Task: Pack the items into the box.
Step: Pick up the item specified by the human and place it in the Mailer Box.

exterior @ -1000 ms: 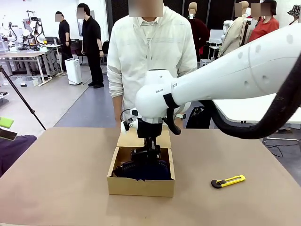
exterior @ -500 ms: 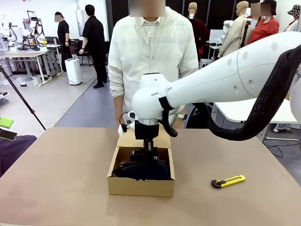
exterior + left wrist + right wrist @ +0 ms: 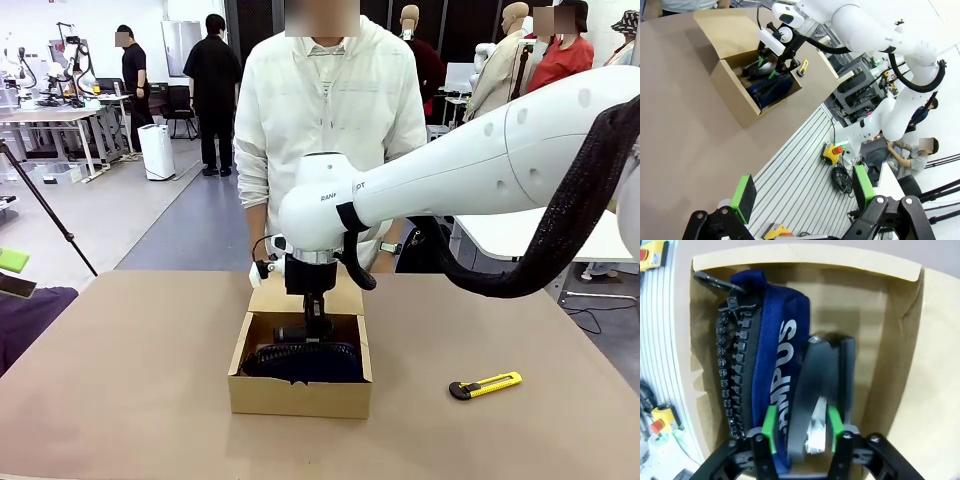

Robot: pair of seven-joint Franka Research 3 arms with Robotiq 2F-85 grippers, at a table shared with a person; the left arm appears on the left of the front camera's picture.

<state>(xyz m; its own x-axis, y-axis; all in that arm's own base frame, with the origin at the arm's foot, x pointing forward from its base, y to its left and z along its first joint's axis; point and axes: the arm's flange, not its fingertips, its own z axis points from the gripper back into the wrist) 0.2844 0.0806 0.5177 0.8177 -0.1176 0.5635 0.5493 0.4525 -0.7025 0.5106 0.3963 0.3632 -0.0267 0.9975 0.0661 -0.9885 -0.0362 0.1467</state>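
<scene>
Front view. Right arm reaching in from 3 o'clock, wrist bent straight down, right gripper down inside the open box at the middle of the table. Bundle inside, along the near wall. Flap standing open at 12 o'clock, toward the person. Knife at 4 o'clock of the box, well apart.

Left wrist view. Left gripper spread wide, holding nothing, well apart from the box at 11 o'clock.

Right wrist view. Stapler lying in the box, long axis 12 to 6, near end between the pads; bundle just beside it at 9 o'clock. Jaws part spread, a sliver of gap showing at one pad, so apparently not pinching. Likely next: straight lift clear, right arm nearest.
</scene>
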